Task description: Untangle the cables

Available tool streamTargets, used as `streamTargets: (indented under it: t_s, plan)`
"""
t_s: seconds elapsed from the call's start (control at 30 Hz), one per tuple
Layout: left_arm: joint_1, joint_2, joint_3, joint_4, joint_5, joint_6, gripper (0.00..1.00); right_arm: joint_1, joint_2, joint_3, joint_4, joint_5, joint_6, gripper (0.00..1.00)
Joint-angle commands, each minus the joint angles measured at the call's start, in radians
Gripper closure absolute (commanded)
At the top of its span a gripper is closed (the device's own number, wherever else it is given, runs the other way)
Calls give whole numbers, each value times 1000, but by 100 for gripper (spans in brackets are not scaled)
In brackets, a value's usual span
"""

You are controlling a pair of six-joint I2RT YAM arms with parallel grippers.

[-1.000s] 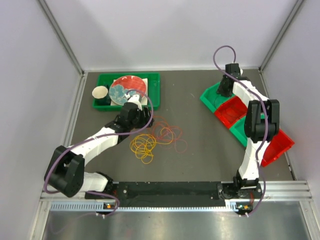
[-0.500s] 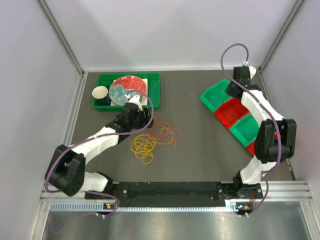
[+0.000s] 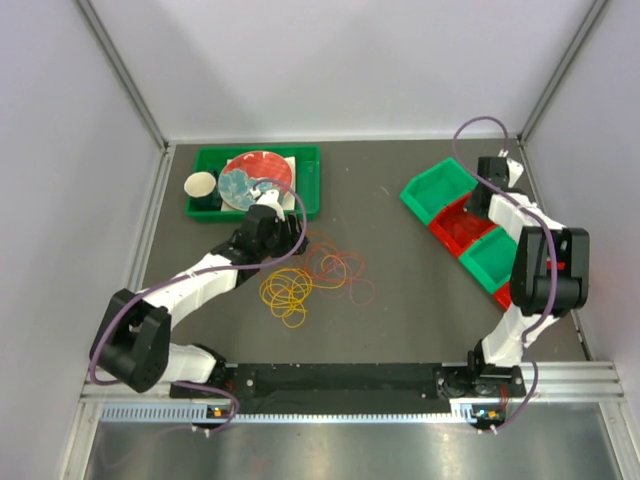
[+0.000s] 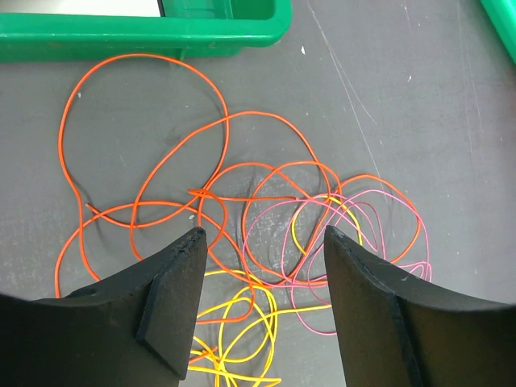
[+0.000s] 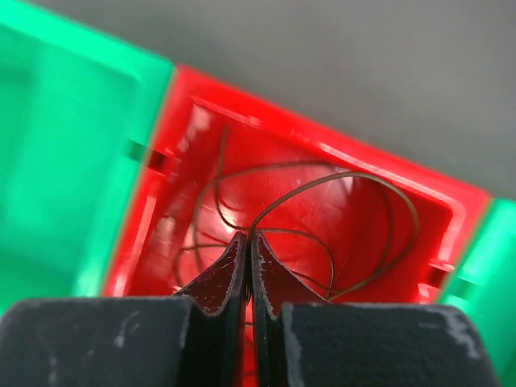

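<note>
Readable text: none in any view.
Green tray [image 3: 312,185]: plain rim, no lettering.
Plates [image 3: 265,165]: red and blue-grey patterns, no words.
Red bin [image 5: 322,143]: bare plastic walls.
Arm-base rail [image 3: 340,380]: coloured specks near its ends, too small to read.

Light is bright and even; shadows beneath the cables [image 4: 266,196] are faint. Right wrist view is blurred, with glare inside the red bin [image 5: 282,137].
</note>
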Motion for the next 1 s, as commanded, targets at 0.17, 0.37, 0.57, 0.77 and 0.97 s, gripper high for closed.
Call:
streamTargets:
  t_s: [0.17,0.37,0.57,0.77,0.97]
  plan:
    - [-2,-2,17,39,10,-17,36,0,87,35,41,-17,2,100]
    - [-2,0,27,34,10,-17,36,1,63,54,0,-40,5,70]
    - [-2,-5,24,36,37,-20,36,1,-58,50,-15,-48,1,59]
    - [-2,-25,12,36,35,-23,36,1,-120,63,-43,-67,7,58]
    - [-2,-40,9,39,33,-18,35,1,-112,84,-72,-83,-2,52]
